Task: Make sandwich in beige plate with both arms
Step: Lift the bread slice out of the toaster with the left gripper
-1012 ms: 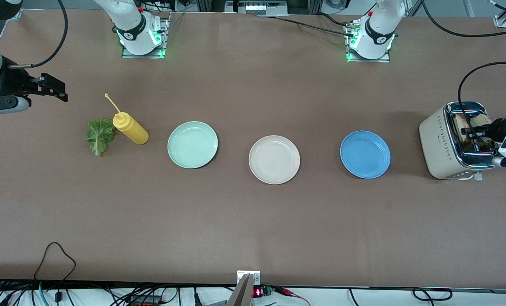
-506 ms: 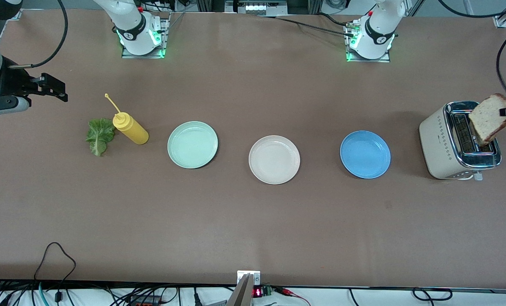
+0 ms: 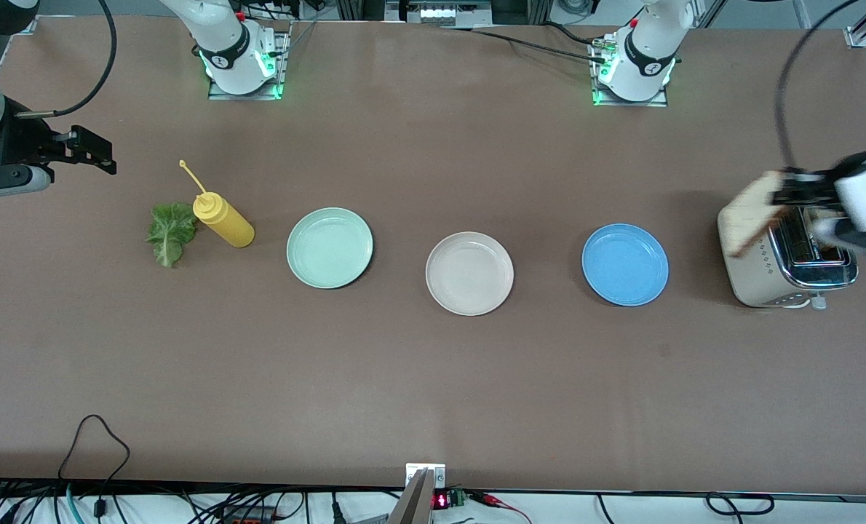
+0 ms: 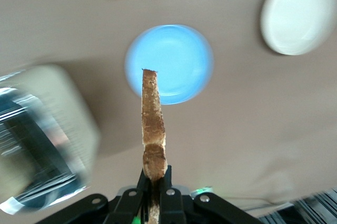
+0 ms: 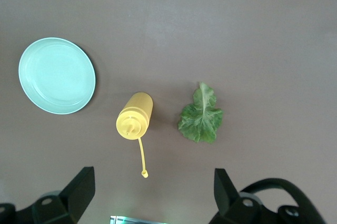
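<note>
The left gripper is up in the air over the toaster at the left arm's end of the table, its jaws clenched on one edge of a bread slice — the slice hangs tilted over the toaster's edge toward the blue plate (in the left wrist view the slice shows edge-on, with the fingers pinching its crust). The beige plate sits bare, two plates along from the toaster, between the blue plate and the mint-green plate. Well apart from the toaster, at the right arm's end, the lettuce leaf lies flat, beside a yellow squeeze bottle — the bottle stands between leaf and mint-green plate. The right gripper waits in the air near the table's end, jaws spread wide and holding nothing.
</note>
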Controlling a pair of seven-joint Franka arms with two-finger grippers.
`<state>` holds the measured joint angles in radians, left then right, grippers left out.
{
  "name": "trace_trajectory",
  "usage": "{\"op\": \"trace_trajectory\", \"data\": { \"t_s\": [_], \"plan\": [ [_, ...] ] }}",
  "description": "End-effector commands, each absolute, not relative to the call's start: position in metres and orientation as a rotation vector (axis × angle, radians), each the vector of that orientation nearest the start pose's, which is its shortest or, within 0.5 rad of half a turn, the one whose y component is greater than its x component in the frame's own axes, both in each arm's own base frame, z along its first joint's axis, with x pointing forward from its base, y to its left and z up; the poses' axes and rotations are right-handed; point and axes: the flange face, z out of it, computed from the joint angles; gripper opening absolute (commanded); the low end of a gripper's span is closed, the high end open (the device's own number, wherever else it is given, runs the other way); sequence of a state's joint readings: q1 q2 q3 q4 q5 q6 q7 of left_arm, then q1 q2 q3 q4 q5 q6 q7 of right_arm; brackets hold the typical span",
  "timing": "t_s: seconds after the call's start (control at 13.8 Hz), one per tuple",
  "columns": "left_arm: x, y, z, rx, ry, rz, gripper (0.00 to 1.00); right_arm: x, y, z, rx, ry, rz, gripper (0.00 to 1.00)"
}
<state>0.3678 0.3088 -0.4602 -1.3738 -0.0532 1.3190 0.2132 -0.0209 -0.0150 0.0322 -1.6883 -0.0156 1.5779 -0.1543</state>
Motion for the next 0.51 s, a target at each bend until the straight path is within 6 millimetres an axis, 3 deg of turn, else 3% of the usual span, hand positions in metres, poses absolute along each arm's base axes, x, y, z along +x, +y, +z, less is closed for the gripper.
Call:
{"op": "trace_trajectory", "data": {
  "t_s": [0.0,0.14,0.29,0.43],
  "plan": [
    [0.627,-0.087,0.470,-3.401,0.558,0.694,0.00,0.545,0.006,0.580,-3.134,-0.256,0.160,1.00],
    [0.642,-0.134,0.424,-3.440,0.520,0.706,0.00,0.545,0.006,0.580,-3.134,-0.256,0.160,1.00],
    [0.648,-0.164,0.378,-3.454,0.527,0.766,0.00,0.545,0.006,0.580,-3.134,-0.256,0.160,1.00],
    [0.654,-0.187,0.341,-3.587,0.468,0.850,0.00,0.545,0.006,0.580,-3.134,-0.256,0.160,1.00]
  ]
}}
